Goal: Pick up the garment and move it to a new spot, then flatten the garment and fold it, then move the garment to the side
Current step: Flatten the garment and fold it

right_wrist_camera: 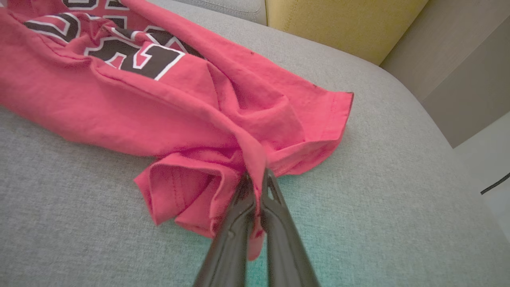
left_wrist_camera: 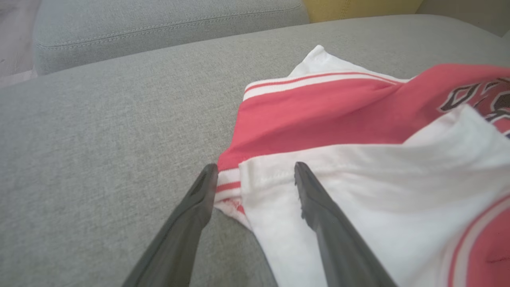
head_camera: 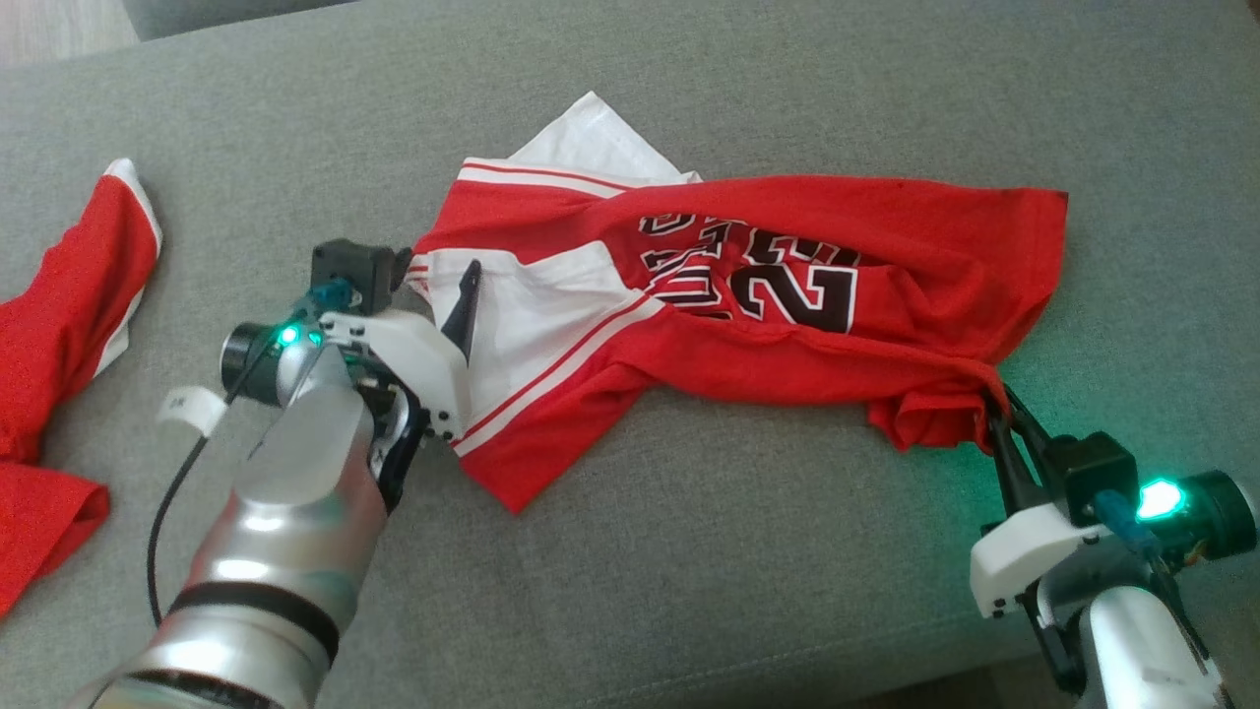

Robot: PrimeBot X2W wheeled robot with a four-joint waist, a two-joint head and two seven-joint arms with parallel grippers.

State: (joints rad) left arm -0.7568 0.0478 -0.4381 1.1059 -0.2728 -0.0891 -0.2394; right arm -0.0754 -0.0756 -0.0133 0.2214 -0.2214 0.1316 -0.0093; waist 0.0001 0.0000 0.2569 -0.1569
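While my right gripper (right_wrist_camera: 257,177) pinches a bunched red corner of the jersey (head_camera: 787,359), my left gripper (left_wrist_camera: 255,169) stands spread astride its white edge; it lies rumpled on the grey sofa cushion (head_camera: 689,571), so I judge flattening, folding and the side move all remain

The red jersey (head_camera: 787,345) sprawls across the middle of the grey cushion (head_camera: 689,571) and blocks the centre. Along the near edge, between the left arm (head_camera: 295,492) and the right arm (head_camera: 1132,620), the cushion lies bare and wide open. Another bare strip runs along the far edge to the far right corner. A second red garment (head_camera: 59,295) lies at the left edge, and the left arm fills much of the gap between it and the jersey.
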